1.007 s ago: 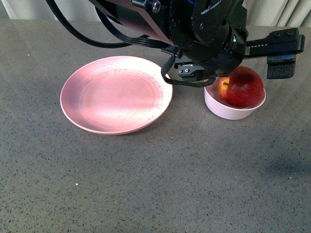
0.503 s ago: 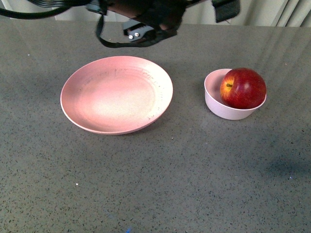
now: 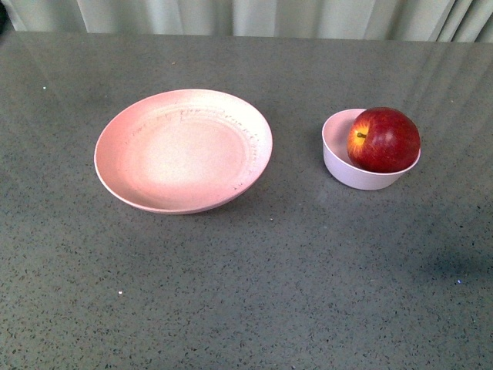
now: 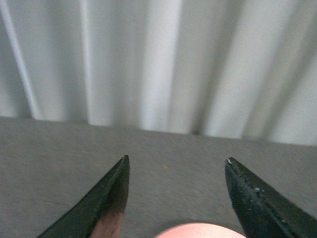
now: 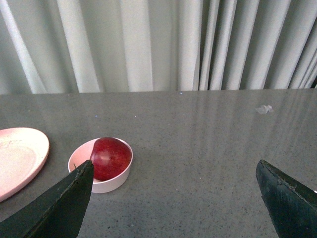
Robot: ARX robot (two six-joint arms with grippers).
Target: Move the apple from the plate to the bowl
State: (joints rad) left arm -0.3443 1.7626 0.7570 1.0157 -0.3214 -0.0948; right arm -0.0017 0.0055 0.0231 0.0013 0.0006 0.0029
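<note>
Behind the grey bench (image 3: 246,293), pale curtains (image 5: 148,44) hang along its far edge; nothing blocks the dishes. Both grippers, the left partly open and closing, the right spread wide, hold nothing, touching nothing. The apple (image 3: 384,139) sits in the bowl (image 3: 347,166) toward the bench's right edge, ahead of the right gripper and apart from it, with the plate (image 3: 183,150) beside the bowl, bare.
</note>
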